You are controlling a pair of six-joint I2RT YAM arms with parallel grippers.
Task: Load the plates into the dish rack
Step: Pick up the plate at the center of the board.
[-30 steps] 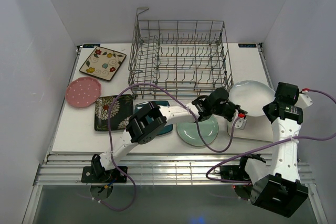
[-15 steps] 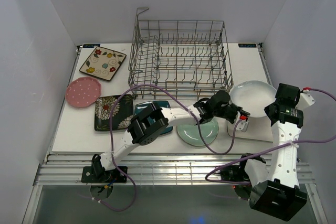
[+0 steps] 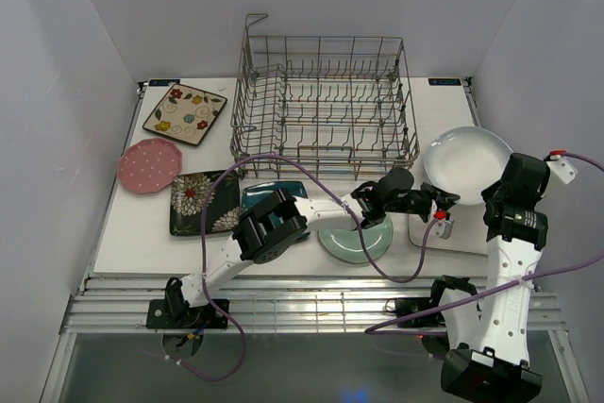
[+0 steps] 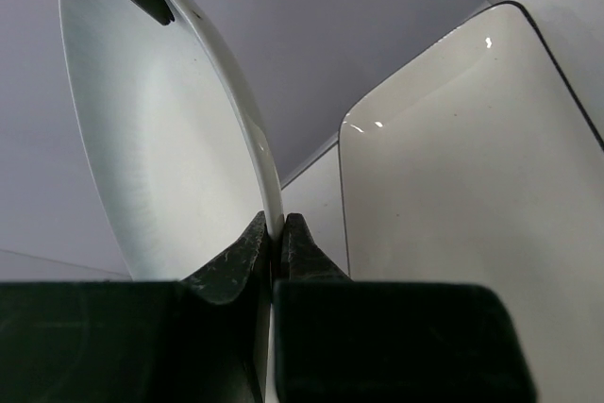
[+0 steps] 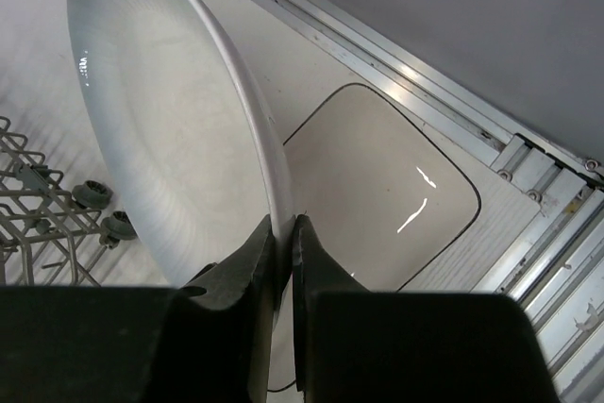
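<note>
Our left gripper [image 4: 276, 233] is pinched shut on the near rim of the white oval plate [image 3: 467, 162]. Our right gripper [image 5: 283, 228] is clamped just as narrowly on the same plate's rim, on the side away from the dish rack [image 3: 326, 92]. The plate hangs between the two, tilted, outside the rack and just off its near right corner.

Under the plate, and nearer to us than the rack, the white rectangular plate [image 5: 373, 191] lies flat on the table [image 3: 137, 228]. The mint-green round plate [image 3: 363, 241] sits in front of the rack's near side. The teal square plate [image 3: 257, 193] and the dark patterned square plate [image 3: 203, 202] lie off its near left corner. The pink dotted round plate [image 3: 148, 164] and the cream floral square plate [image 3: 185, 113] are out to the rack's left.

The table is white, boxed in by pale walls [image 3: 57, 139], with metal rails [image 3: 311, 294] along its near edge. To the rack's right a strip of table runs back to the far wall. Our right arm stands close to the side wall there.

Our left arm [image 3: 316, 203] covers much of the teal plate and crosses the mint-green one, and a purple cable [image 3: 283, 155] loops over both. From above, a thin dark rim sets the rectangular plate's edges off from the white surface. We cannot tell whether the oval plate's lowest edge touches anything.
</note>
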